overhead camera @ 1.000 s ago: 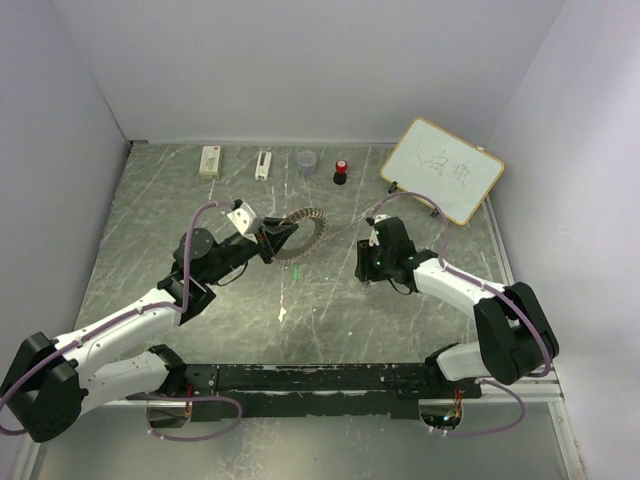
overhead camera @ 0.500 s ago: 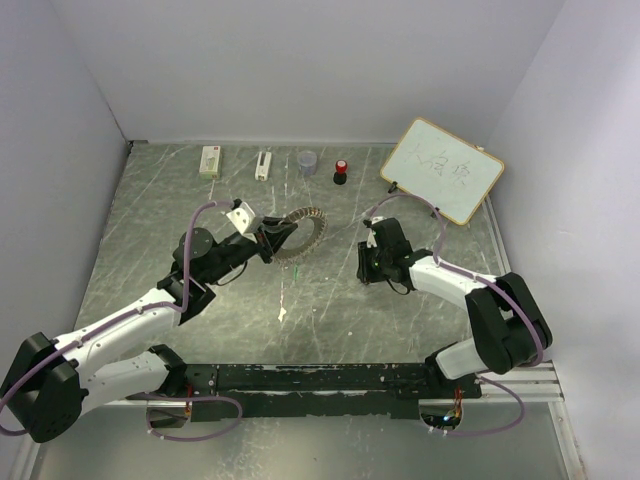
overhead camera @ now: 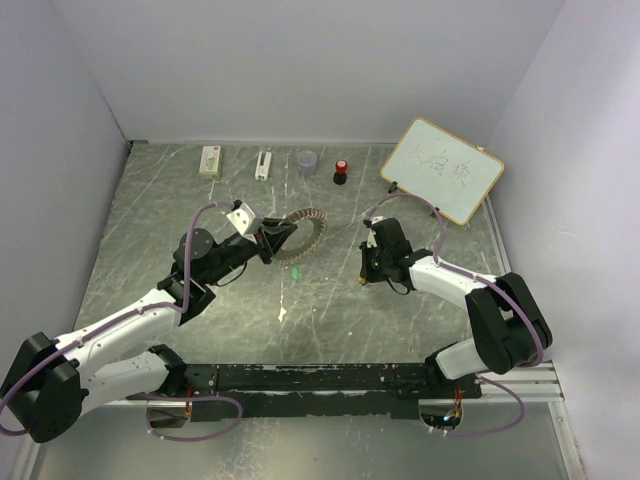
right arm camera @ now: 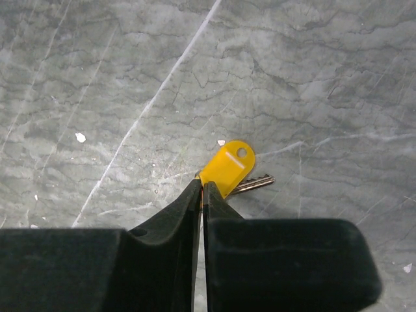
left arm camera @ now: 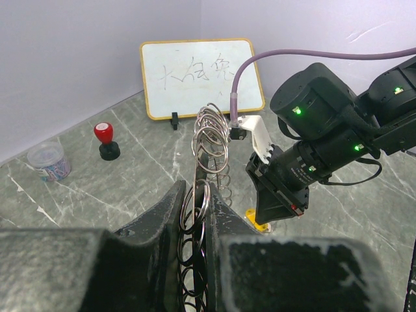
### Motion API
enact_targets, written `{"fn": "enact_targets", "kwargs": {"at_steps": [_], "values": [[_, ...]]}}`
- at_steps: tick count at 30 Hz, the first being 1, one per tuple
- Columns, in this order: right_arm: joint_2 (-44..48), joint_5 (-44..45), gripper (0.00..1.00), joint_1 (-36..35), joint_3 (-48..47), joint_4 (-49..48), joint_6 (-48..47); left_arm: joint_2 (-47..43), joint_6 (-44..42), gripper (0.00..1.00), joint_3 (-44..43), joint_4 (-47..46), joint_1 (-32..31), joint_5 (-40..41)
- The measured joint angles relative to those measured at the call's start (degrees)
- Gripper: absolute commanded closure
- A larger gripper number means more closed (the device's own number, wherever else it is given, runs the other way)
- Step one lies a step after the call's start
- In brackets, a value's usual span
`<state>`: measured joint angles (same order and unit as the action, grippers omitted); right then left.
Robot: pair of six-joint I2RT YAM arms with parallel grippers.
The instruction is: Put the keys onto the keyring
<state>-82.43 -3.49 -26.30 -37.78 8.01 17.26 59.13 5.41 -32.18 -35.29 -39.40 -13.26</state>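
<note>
The marbled surface (overhead camera: 330,310) carries a box (overhead camera: 209,161), cup (overhead camera: 307,162), red-topped knob (overhead camera: 341,171) and whiteboard (overhead camera: 442,170) along its back edge. A green key (overhead camera: 298,272) and a yellow key (right arm camera: 227,166) lie mid-surface, apart.

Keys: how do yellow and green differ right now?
The yellow key is pinched by its edge in the closed right gripper; the green key lies free on the table. Yellow sits away from the keyring, green close beside it. Both are small and not yet on the ring.
</note>
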Motion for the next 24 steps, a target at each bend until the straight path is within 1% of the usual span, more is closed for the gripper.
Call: {"fn": "enact_targets", "kwargs": {"at_steps": [1, 7, 10, 15, 21, 24], "values": [[0.0, 0.0, 1.0, 0.0, 0.0, 0.0, 0.0, 0.0, 0.0, 0.93, 0.0, 0.0, 0.0, 0.0], [0.2, 0.0, 1.0, 0.0, 0.0, 0.0, -0.1, 0.0, 0.0, 0.93, 0.0, 0.0, 0.0, 0.0], [2.5, 0.1, 1.0, 0.0, 0.8, 0.0, -0.5, 0.0, 0.0, 0.93, 0.0, 0.0, 0.2, 0.0], [12.2, 0.3, 1.0, 0.0, 2.7, -1.2, -2.6, 0.0, 0.0, 0.93, 0.0, 0.0, 0.2, 0.0], [27.2, -0.2, 1.0, 0.0, 4.2, -5.3, -6.5, -0.2, 0.2, 0.93, 0.5, -1.0, 0.4, -0.5], [32.7, -1.6, 1.0, 0.0, 4.2, -7.3, -8.3, -0.3, 0.3, 0.93, 1.1, -1.9, 0.5, -1.4]]}}
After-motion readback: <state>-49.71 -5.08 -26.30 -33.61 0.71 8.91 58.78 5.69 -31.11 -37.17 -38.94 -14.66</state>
